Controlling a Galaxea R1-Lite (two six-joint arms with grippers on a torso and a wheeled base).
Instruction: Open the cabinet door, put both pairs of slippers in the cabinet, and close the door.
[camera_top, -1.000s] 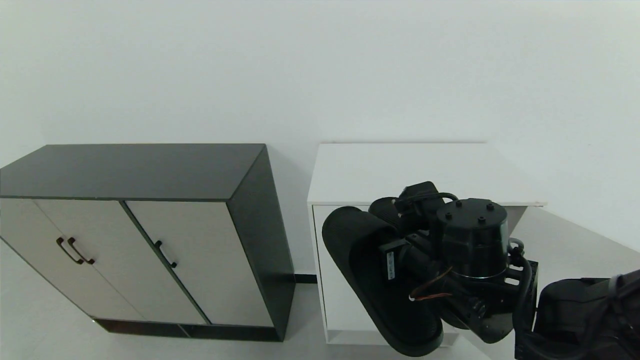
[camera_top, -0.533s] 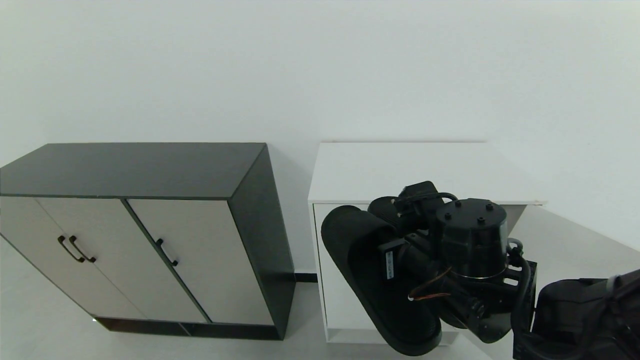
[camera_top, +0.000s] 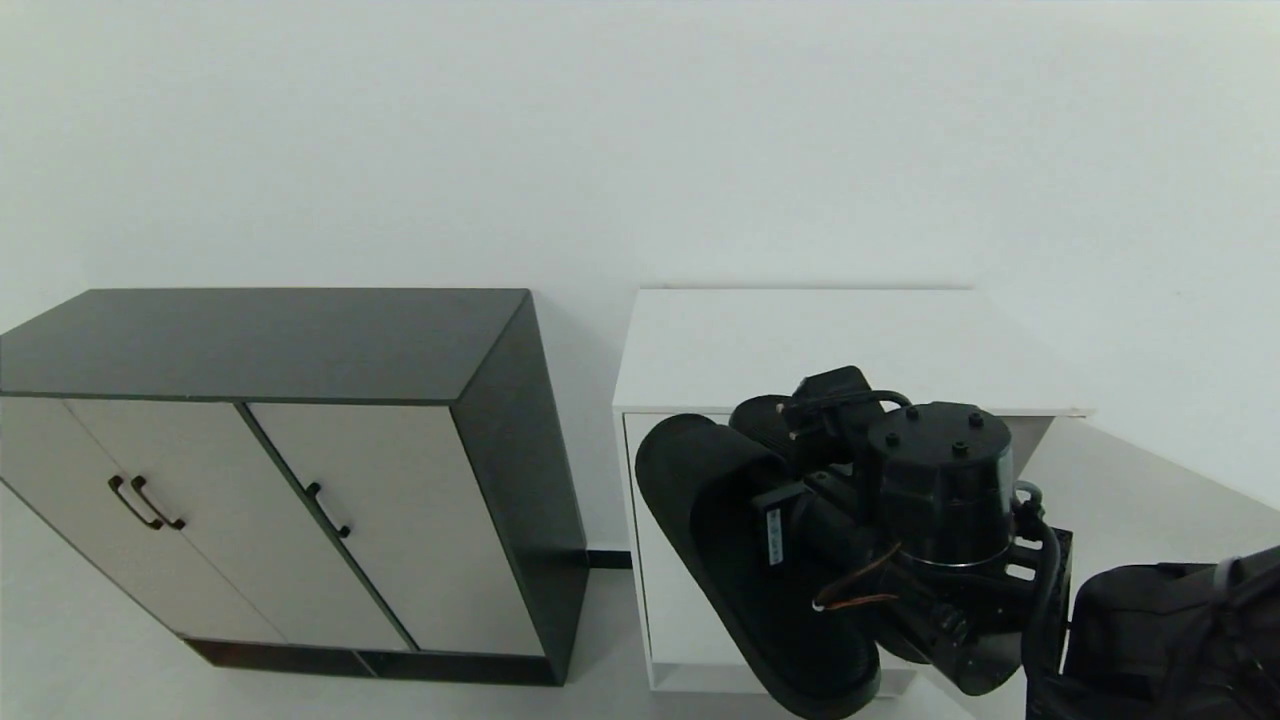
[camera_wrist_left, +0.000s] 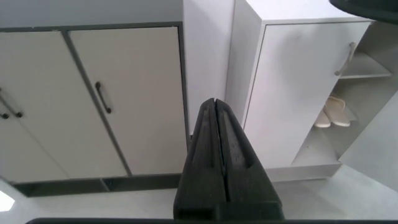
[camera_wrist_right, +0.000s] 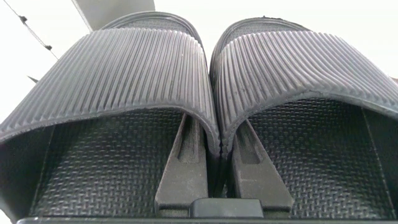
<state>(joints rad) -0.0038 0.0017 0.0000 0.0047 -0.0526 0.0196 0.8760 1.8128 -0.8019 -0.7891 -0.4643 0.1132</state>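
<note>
I've got the right gripper clamped on the black slippers, long axes running out along its fingers, hanging just before the white cabinet whose open shelves hold the pale pair, so the right arm's nearest, left gripper closed, empty.

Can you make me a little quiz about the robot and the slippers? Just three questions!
1. True or false: the right gripper holds just one black slipper.
2. Where are the pale slippers? A on the floor; B inside the white cabinet; C on top of it.
3. Fill in: the left gripper is ___ (open or shut).

Key: 1 false, it grips both black slippers; 2 B; 3 shut.
</note>
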